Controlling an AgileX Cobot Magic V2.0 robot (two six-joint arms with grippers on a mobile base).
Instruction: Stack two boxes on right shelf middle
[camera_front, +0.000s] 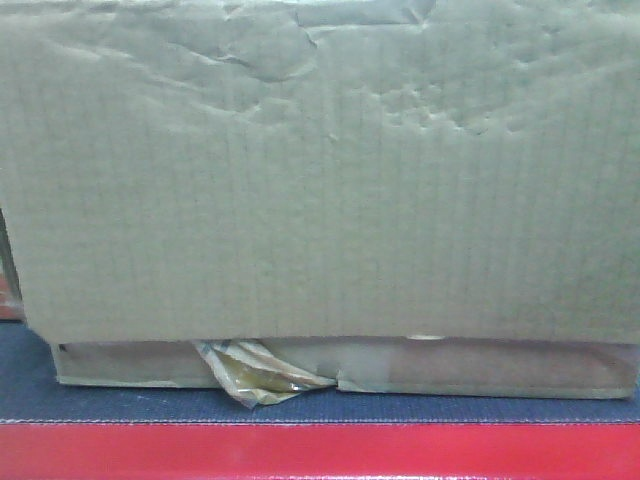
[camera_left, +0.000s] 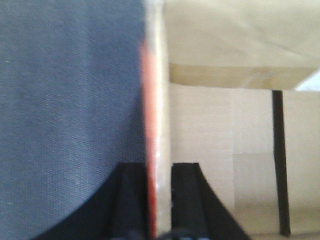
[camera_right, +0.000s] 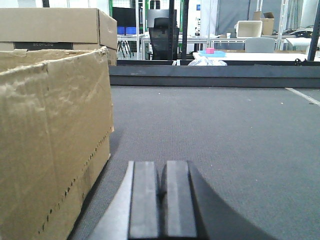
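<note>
Resting on the flatter box (camera_front: 480, 368): the large box (camera_front: 320, 180)

Both are borne by the platform (camera_front: 120, 405). The right gripper (camera_right: 162, 172) is pressed together, empty, large box at 9 o'clock. The left gripper (camera_left: 159, 172) is narrowly parted, the red edge (camera_left: 148, 125) seen between.

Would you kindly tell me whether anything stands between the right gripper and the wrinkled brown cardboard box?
Nothing visible does; only bare dark grey platform lies between the right gripper and the wrinkled brown cardboard box.
</note>
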